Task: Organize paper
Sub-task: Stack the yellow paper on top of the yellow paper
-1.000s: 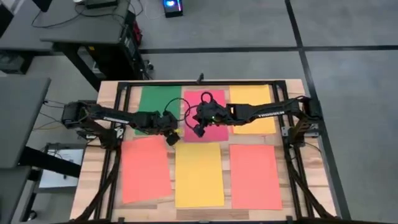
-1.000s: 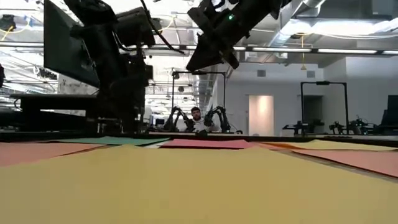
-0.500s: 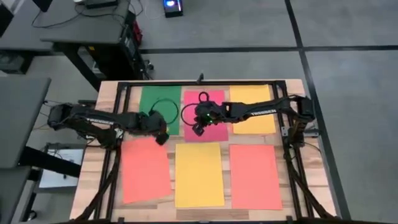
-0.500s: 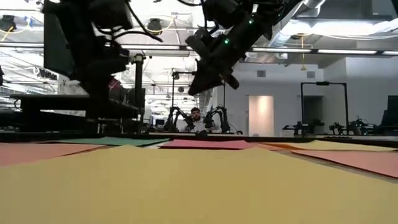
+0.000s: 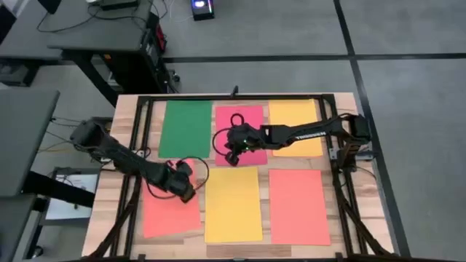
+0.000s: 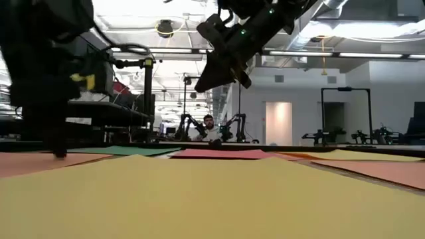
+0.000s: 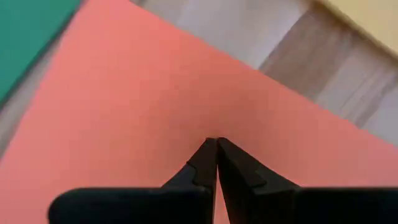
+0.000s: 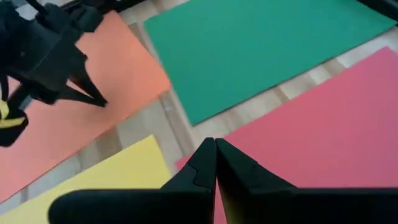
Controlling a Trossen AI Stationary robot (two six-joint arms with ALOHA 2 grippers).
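Note:
Six sheets of paper lie flat in two rows on the wooden table. The far row is green (image 5: 186, 129), pink-red (image 5: 240, 116) and yellow-orange (image 5: 295, 124). The near row is an orange-red sheet (image 5: 164, 215), a yellow one (image 5: 233, 207) and a second orange-red one (image 5: 298, 207). My left gripper (image 5: 187, 195) is shut and low over the near-left orange-red sheet, close to its far right corner. My right gripper (image 5: 231, 153) is shut and raised above the near edge of the pink-red sheet (image 8: 323, 118), touching nothing. My left gripper's shut fingertips (image 8: 99, 101) come down onto the near-left orange-red sheet (image 7: 124, 106) close to its far right corner. They slant down from above. The sheet lies flat on the table under them.
A black metal frame (image 5: 142, 116) runs along the table's edges, and both arm bases stand at the left and right sides. Bare wood (image 5: 207, 161) shows in narrow strips between the sheets. Beyond the table, a person sits far off in the room (image 6: 210, 126).
My left gripper has swung from the gap between the green and pink-red sheets toward the table's near edge and gone down onto the near-left orange-red sheet. My right gripper stays raised over the pink-red sheet. No sheet has moved.

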